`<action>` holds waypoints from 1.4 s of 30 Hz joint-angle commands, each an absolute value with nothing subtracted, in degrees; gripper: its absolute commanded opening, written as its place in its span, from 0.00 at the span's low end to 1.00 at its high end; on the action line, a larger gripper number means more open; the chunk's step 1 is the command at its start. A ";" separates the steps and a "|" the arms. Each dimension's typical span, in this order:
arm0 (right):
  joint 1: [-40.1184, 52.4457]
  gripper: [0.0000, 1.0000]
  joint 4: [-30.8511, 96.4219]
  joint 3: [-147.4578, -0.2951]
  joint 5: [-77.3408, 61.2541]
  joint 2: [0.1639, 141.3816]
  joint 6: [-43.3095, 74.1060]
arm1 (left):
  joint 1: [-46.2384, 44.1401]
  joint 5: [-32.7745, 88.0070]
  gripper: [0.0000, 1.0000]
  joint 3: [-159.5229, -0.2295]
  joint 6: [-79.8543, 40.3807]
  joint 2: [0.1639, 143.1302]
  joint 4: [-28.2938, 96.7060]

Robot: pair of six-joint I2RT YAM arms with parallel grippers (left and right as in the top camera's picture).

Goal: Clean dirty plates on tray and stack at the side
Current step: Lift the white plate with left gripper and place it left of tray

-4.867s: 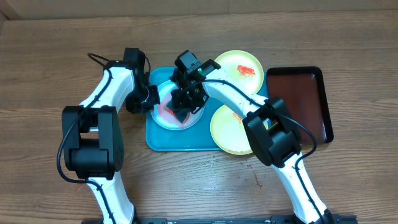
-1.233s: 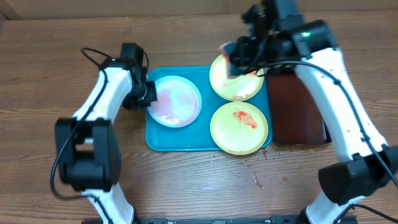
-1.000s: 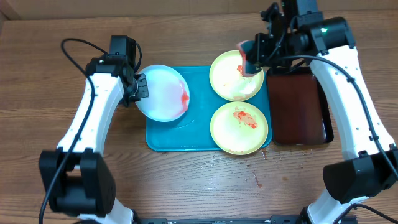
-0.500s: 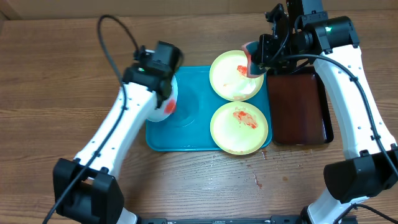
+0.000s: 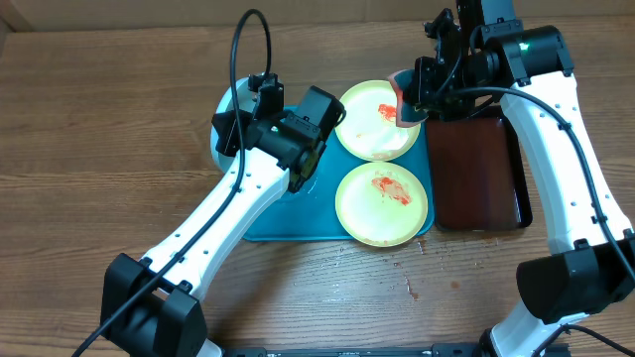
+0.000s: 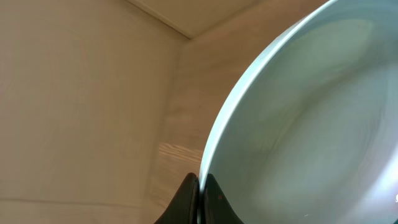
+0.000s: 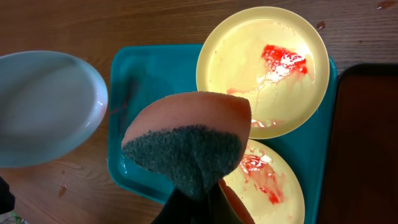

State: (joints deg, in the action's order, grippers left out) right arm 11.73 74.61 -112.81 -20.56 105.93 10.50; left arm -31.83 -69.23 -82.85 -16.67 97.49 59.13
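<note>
Front edge first: a few red sauce spots (image 5: 409, 288) on the wood table (image 5: 89, 149), below the tray's lower right corner. Not in task scope, just mess.

Lower yellow-green plate (image 5: 382, 203) sits flat in the lower right of the teal tray (image 5: 308, 216), red smear in its centre, unwiped. Dark reddish tray (image 5: 476, 178) lies just beside the teal one, right side, nothing visible on it.

Upper yellow-green plate (image 5: 367, 124) is in the tray's upper right corner, also smeared red.

Right gripper (image 5: 415, 94) is clamped on an orange sponge (image 7: 186, 140) with a dark-green scrub face. It hangs over the upper plate's right edge. Looks raised rather than in contact, can't confirm. My read: it's staged there because that plate is next for wiping.

Left gripper (image 6: 199, 193) is pinched tight on the rim of the light-blue plate (image 6: 311, 124). In the overhead the plate is off the tray, over bare table at upper left of the tray, mostly hidden by the arm. Right wrist view shows it tilted, no red on the visible face.

Rim pinch makes sense, since it keeps the fingers off the wiped surface. Likely heading back down onto the tray. Risk is a thin edge grip on a slick tilted plate, so set it down slowly.
</note>
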 commanded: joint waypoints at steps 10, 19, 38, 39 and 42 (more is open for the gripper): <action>11.86 0.04 74.35 -113.32 -20.40 105.38 10.17 | -33.36 -76.03 0.04 -82.78 -18.90 96.29 58.87; 11.86 0.04 74.78 -113.32 -20.43 105.38 10.17 | -33.41 -75.96 0.04 -82.78 -19.57 96.29 58.87; 11.86 0.04 75.59 -113.32 -20.40 105.38 10.17 | -31.03 -36.62 0.04 -81.93 -21.93 96.31 58.26; 11.86 0.04 75.59 -113.32 -20.40 105.38 10.17 | -30.52 -35.99 0.04 -81.93 -21.93 96.31 58.26; 11.86 0.04 75.77 -113.32 -20.38 105.38 10.15 | -27.86 -31.66 0.04 -81.93 -21.87 96.31 58.24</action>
State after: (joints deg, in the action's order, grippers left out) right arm 11.73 75.92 -112.81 -20.56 105.95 10.48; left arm -30.44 -38.57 -82.37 -20.47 97.49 58.52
